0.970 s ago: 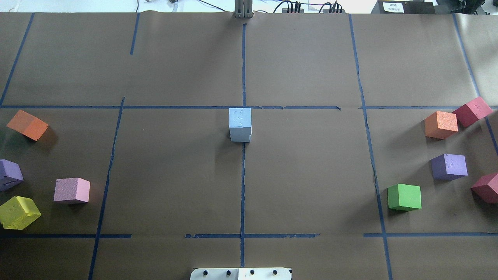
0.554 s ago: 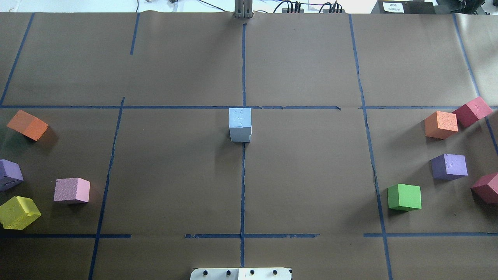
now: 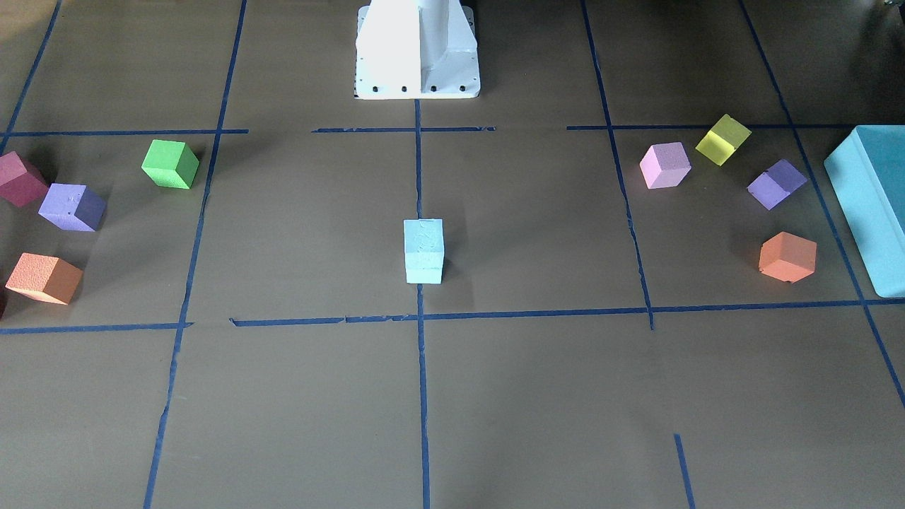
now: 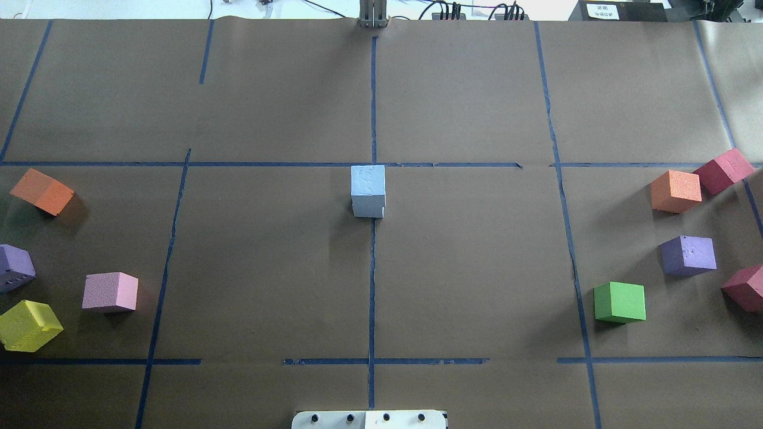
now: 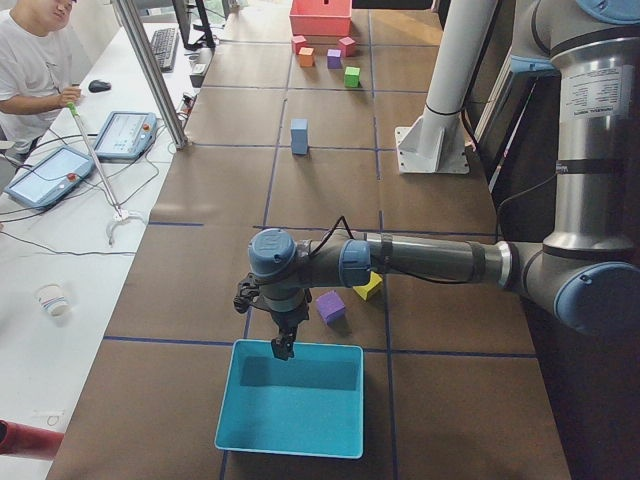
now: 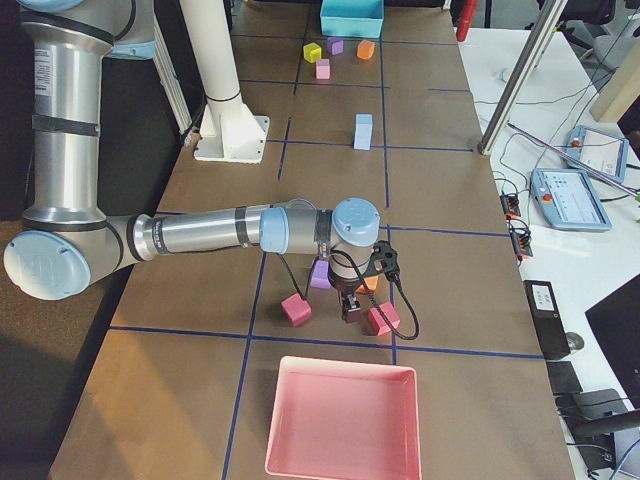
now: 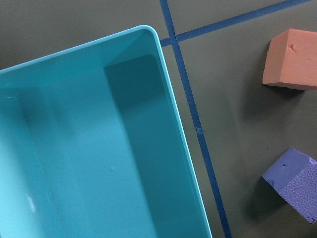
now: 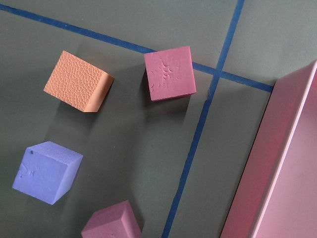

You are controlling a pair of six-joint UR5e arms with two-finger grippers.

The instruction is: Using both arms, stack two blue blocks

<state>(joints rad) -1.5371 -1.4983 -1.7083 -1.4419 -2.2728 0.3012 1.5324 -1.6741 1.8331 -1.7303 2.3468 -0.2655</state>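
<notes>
Your left gripper [image 5: 283, 350] hangs with its fingers pointing down over the rim of the large teal plastic box [image 5: 300, 410], on the side of the box that faces the stack of two light-blue foam cubes [image 5: 299, 136]. It shows only in the side view, so you cannot tell how wide its jaws stand, but they hold nothing. Its wrist camera looks into the box, with an orange foam cube [image 7: 292, 59] and a purple foam cube [image 7: 294, 191] on the paper beside it.

Your right gripper [image 6: 350, 312] hangs well above a cluster of cubes, on the stack's side of the pink plastic tray [image 6: 340, 420]. It too shows only from the side, so you cannot tell its opening, but it grips nothing.

Both grippers are well apart from the stack, one toward each end of the table, at the ends of the grey-silver left arm [image 5: 420, 262] and right arm [image 6: 200, 235].

The stack stands upright on the brown paper-covered table [image 4: 268, 268], on the blue tape line [image 4: 372, 286]. The upper blue cube [image 3: 423, 237] sits squarely on the lower blue cube [image 3: 424, 276], with their edges aligned. The white pedestal base [image 3: 417, 49] stands behind the stack on the same line.
</notes>
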